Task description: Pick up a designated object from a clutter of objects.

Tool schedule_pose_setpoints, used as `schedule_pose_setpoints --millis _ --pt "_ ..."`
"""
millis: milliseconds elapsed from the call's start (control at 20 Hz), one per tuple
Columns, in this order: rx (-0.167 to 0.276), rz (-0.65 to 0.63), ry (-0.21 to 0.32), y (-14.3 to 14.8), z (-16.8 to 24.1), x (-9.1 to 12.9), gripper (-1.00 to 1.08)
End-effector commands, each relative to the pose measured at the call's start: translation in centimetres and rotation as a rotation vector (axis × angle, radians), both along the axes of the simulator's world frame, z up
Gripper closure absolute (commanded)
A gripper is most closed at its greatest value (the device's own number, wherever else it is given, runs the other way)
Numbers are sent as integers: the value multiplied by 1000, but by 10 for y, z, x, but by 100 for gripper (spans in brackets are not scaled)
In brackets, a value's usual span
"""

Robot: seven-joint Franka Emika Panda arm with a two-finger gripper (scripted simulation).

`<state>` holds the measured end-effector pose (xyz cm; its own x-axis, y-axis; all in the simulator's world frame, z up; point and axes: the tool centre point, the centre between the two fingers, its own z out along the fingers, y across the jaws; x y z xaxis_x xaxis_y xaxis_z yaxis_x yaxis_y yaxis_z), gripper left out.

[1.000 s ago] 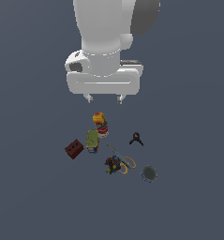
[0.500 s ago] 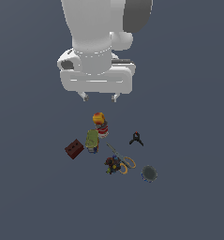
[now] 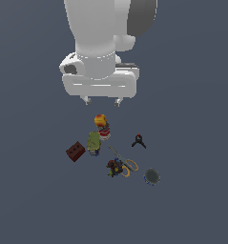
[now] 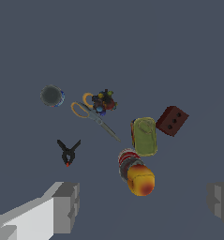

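Note:
The designated object is the upright red-yellow can by the green box; a small round shallow can (image 3: 151, 177) with a blue-grey rim and dark inside lies at the exterior view's lower right of the clutter; in the wrist view the round can (image 4: 51, 95) lies beyond the scissors (image 4: 91, 114). My gripper (image 3: 102, 100) hangs open high above the red-yellow can (image 3: 102, 125), far from the round can, with nothing between its fingers (image 4: 65, 206). The clutter also holds a dark red brick (image 3: 75, 151), a green box (image 3: 93, 142), a black clamp (image 3: 139, 141), orange-handled scissors (image 3: 125, 164) and a dark toy (image 3: 115, 167).
All objects rest on a plain dark grey floor. The red-yellow can (image 4: 138, 174) stands upright right by the green box (image 4: 145, 136); the brick (image 4: 172, 120) lies beside that box. The clamp (image 4: 68, 152) lies apart from the rest.
The arm and gripper have shifted slightly towards the exterior view's left over the last second. The objects have not moved.

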<state>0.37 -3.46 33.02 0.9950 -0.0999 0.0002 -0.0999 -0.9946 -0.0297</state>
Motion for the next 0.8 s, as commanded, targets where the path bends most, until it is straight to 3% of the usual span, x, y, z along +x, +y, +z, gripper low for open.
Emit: schedule_pose_setpoints --millis 0,400,750 --pt "-2 4 1 4 -5 6 -92" --pt "-14 21 3 27 -32 39 -92" --pt "-26 46 3 64 -77 79 -92"
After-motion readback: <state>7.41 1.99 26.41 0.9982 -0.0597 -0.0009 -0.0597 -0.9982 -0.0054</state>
